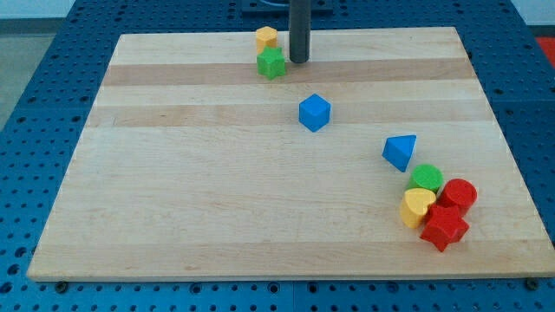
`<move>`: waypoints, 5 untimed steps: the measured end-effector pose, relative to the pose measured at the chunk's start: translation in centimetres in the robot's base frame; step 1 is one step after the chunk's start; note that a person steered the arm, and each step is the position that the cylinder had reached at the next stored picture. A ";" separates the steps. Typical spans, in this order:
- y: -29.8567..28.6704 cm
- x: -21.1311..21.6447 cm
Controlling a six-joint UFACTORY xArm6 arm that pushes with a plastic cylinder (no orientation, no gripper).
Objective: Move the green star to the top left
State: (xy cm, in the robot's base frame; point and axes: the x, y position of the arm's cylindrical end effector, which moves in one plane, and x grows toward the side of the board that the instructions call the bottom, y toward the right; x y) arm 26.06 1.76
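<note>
Rod, dark, straight, descending from the view's top; my tip (299, 61) rests on the board just to the view's right of the green star (271, 62), at its 3 o'clock, very close (whether it touches cannot be told). No gripper is fitted, so nothing is held and no opening can be reported.

Board (173, 191): pale wooden top on a blue perforated table (52, 52); no containers are present on it, all blocks lie loose.

Item 1: green star, near the board's top edge, a little left of centre.
Item 2: yellow block (266, 37), touching or nearly touching the star at its 12 o'clock; shape not clear.
Item 3: blue cube (315, 113), well apart from the star, at its 5 o'clock.
Item 4: blue wedge-like block (400, 151), farther along at 4 o'clock from the cube.
Item 5: cluster at the board's lower right: green cylinder (426, 178), red cylinder (457, 194), yellow heart-like block (417, 206), red star (444, 227), all packed together.

Board area at 9 o'clock of the star holds no blocks.
</note>
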 end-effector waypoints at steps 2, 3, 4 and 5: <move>-5.7 0.8; -7.2 0.6; -8.5 -0.1; -6.1 0.2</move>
State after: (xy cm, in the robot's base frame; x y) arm 26.21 -4.37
